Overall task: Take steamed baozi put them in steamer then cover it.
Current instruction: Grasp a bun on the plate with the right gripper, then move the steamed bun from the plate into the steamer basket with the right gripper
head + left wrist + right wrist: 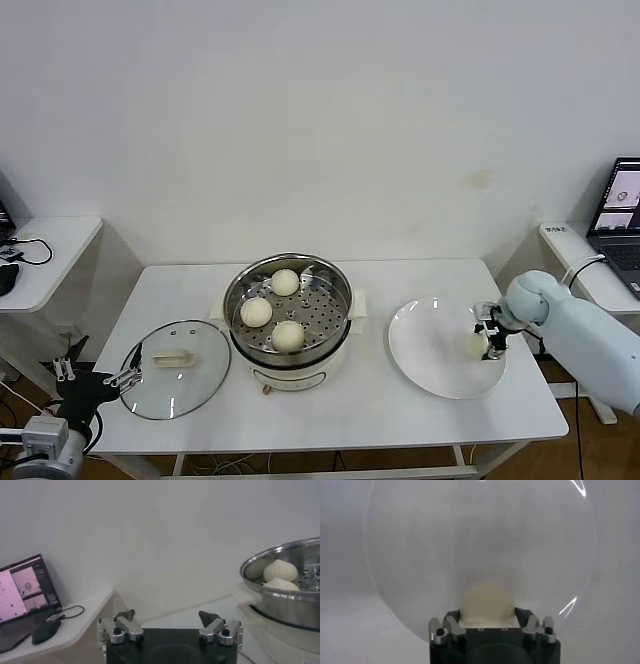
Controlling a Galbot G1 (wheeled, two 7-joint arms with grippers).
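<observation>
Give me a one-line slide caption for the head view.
Right gripper closing around the last baozi on the plate; three buns already in the steamer.

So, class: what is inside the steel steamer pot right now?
Three baozi sit on the perforated tray inside the steamer, which is uncovered; the cover lies on the table to the robot's left of the steamer. Whatever is below the tray is hidden.
</observation>
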